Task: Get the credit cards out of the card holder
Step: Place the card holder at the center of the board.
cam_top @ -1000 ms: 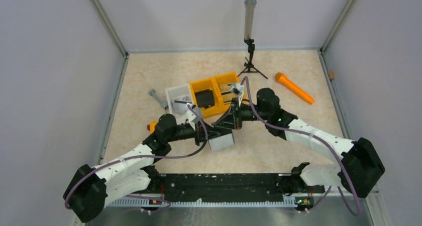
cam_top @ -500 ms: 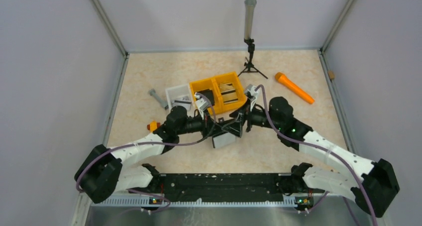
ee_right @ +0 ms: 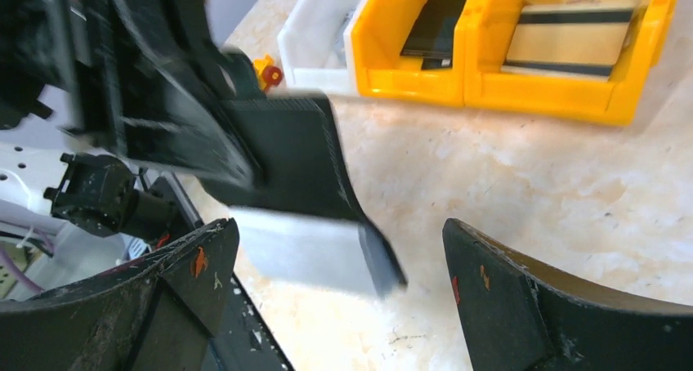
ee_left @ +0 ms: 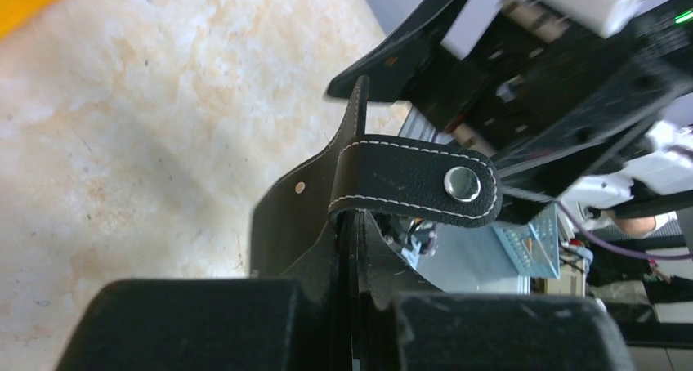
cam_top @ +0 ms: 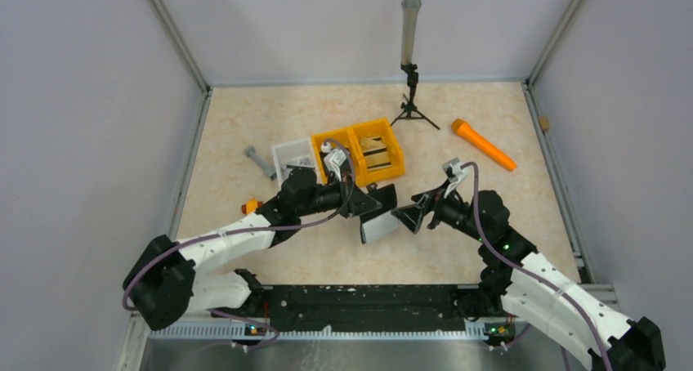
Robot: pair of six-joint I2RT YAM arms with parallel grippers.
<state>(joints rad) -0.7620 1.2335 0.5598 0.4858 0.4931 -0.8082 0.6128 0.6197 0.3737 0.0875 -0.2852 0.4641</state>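
My left gripper [cam_top: 368,201] is shut on the card holder [cam_top: 378,224], a black case with a pale grey lining, and holds it above the table's middle. In the left wrist view the holder's strap [ee_left: 413,183] with its metal snap curls over the black case edge, clamped in the left gripper [ee_left: 351,322]. My right gripper [cam_top: 409,217] stands open just right of the holder, touching nothing. In the right wrist view the holder [ee_right: 302,183] hangs ahead of the open right gripper [ee_right: 339,232]. Credit cards lie in the yellow bin [ee_right: 490,89]: a black card [ee_right: 437,28] and a striped card [ee_right: 572,40].
A white bin [cam_top: 292,152] adjoins the yellow bin [cam_top: 391,173]. A grey bolt [cam_top: 260,162] and a small orange piece [cam_top: 249,206] lie at the left. An orange cylinder [cam_top: 484,145] lies at the right, and a tripod with an upright tube [cam_top: 409,60] stands at the back.
My right gripper has opened wide and drawn back from the card holder to the right. My left arm has carried the holder to the right.
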